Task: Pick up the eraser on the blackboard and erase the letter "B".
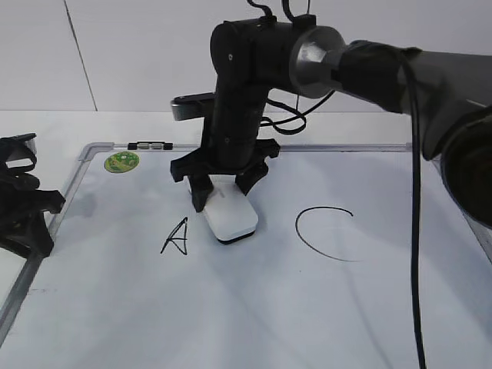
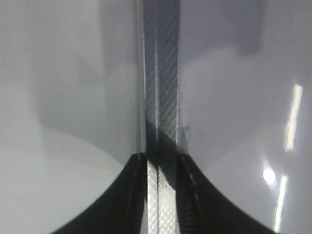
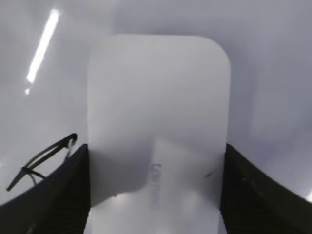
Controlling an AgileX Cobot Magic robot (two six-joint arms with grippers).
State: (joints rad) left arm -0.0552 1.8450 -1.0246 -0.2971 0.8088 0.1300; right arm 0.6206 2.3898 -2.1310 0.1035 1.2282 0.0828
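Observation:
The white eraser [image 1: 233,218] lies flat on the whiteboard [image 1: 254,307], between the letter "A" [image 1: 176,237] and the large "C" [image 1: 323,231]. My right gripper [image 1: 225,187] reaches down from above, its jaws closed against the eraser's two long sides. In the right wrist view the eraser [image 3: 158,107] fills the gap between the jaws [image 3: 156,195], with part of the "A" [image 3: 44,158] at the left. No letter "B" shows in any view. My left gripper [image 1: 27,204] rests at the board's left edge, jaws [image 2: 161,195] nearly together over the metal frame [image 2: 163,73].
A round green sticker [image 1: 121,161] sits in the board's far left corner. A small black clip [image 1: 150,145] lies on the top frame. The right arm and its cables [image 1: 415,192] hang across the right side of the board.

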